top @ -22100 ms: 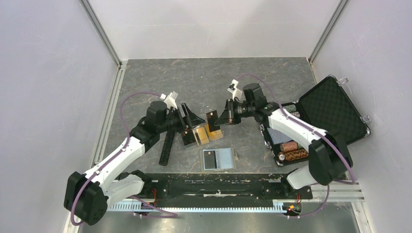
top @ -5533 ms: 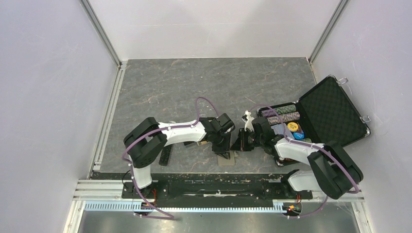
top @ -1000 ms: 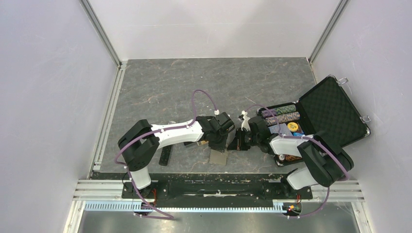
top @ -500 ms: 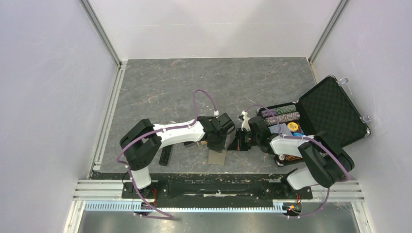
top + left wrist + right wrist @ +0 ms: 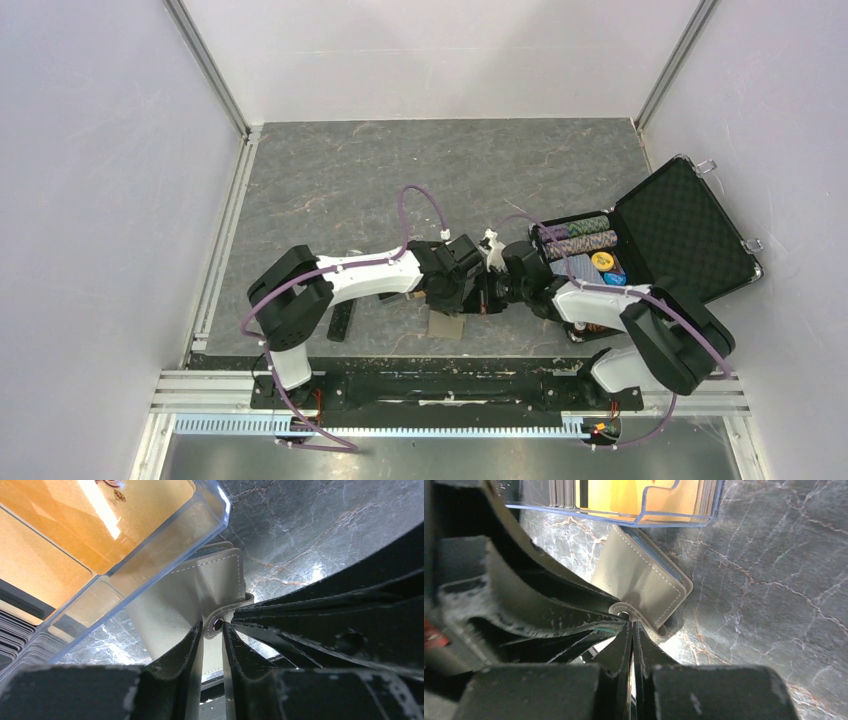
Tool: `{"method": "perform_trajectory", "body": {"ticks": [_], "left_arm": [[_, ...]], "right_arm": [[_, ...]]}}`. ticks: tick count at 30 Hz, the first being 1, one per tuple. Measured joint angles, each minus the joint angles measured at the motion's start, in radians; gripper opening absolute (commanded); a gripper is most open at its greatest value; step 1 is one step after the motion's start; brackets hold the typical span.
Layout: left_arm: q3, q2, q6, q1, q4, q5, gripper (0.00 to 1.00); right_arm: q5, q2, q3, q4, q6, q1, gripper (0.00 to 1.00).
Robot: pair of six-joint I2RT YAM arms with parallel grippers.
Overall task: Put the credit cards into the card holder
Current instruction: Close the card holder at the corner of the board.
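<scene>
Open black chip case [image 5: 690,235] sits at the right of the table [image 5: 400,170]. The card holder [image 5: 200,590] lies folded shut, just beside a clear box [image 5: 150,545]. Left gripper [image 5: 214,630] clamps its snap tab [image 5: 218,625]; right gripper [image 5: 631,626], fingers together, touches that tab.

Two white-and-black robot arms meet fingertip to fingertip, low in front of their bases.

The left arm [image 5: 350,275] bends sharply at its elbow and reaches to the right with its wrist tipped down. The right arm [image 5: 600,295] mirrors it, reaching to the left. The left gripper [image 5: 212,626] has its two dark fingers drawn in to a narrow gap, pinching the tab of the card holder [image 5: 190,595]. The right gripper [image 5: 632,625] has its fingers pressed together with barely a sliver between them, their tips just beside the left gripper's.
</scene>
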Motion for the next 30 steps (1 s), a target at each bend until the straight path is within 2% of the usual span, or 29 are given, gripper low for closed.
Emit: {"method": "perform_trajectory", "body": {"ticks": [5, 7, 15, 24, 28, 30], "left_arm": [[0.000, 0.000, 0.001, -0.002, -0.012, -0.004, 0.42], [0.000, -0.002, 0.002, -0.002, -0.021, -0.005, 0.44], [-0.046, -0.068, -0.004, 0.008, 0.022, -0.011, 0.40], [-0.194, -0.121, -0.055, 0.084, 0.172, 0.084, 0.37], [-0.211, -0.128, -0.063, 0.094, 0.200, 0.107, 0.37], [-0.214, -0.128, -0.068, 0.095, 0.206, 0.111, 0.33]], "right_arm": [[0.008, 0.069, 0.034, -0.007, 0.005, 0.024, 0.00], [0.012, 0.082, 0.050, -0.019, 0.005, 0.027, 0.00], [0.025, 0.087, 0.060, -0.024, 0.005, 0.034, 0.00], [0.033, 0.087, 0.061, -0.028, 0.005, 0.034, 0.00], [0.036, 0.085, 0.061, -0.032, 0.004, 0.034, 0.00], [0.037, 0.084, 0.061, -0.034, 0.004, 0.034, 0.00]]}}
